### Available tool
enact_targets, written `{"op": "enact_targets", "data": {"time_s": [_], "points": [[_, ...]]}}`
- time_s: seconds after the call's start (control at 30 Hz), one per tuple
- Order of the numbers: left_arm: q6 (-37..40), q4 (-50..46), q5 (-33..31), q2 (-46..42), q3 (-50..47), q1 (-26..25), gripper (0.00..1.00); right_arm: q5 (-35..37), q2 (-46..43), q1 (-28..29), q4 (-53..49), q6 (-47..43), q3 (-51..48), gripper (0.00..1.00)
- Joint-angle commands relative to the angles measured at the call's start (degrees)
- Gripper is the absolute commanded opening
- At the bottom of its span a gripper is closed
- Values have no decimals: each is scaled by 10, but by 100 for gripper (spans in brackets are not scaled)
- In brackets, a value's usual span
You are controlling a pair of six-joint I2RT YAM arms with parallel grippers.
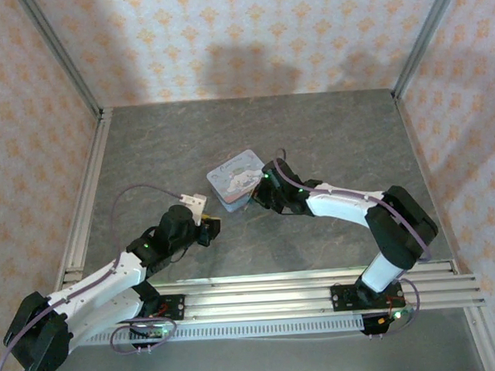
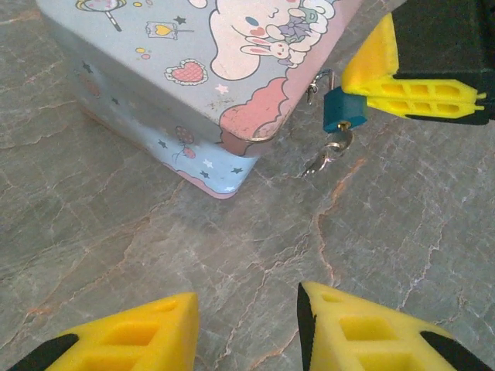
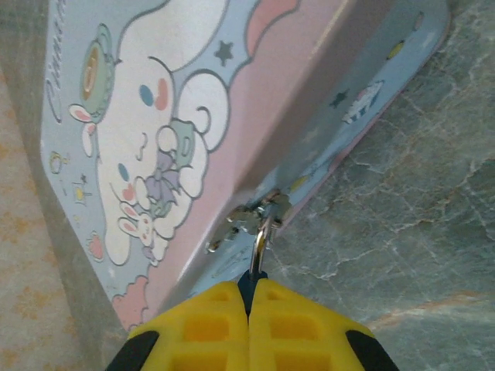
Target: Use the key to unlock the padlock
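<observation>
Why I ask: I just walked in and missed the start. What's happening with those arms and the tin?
The right gripper is shut on the small teal padlock hanging at the clasp of the cartoon tin. A silver key dangles from the padlock's underside, seemingly in its keyhole. The left gripper is open and empty, hovering above the table short of the key. The shackle is through the clasp.

A grey veined table (image 1: 145, 141) carries the pale-blue cartoon tin (image 1: 235, 179).
</observation>
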Motion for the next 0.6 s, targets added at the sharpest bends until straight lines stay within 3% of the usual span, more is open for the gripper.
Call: {"op": "enact_targets", "data": {"time_s": [0.0, 0.23, 0.57], "points": [[-6, -21, -17, -4, 13, 4, 38, 27, -5, -2, 18, -19, -21, 0], [-5, -20, -23, -3, 13, 4, 38, 39, 7, -5, 70, -4, -31, 0], [-6, -23, -29, -4, 13, 5, 38, 87, -10, -5, 63, 7, -27, 0]]}}
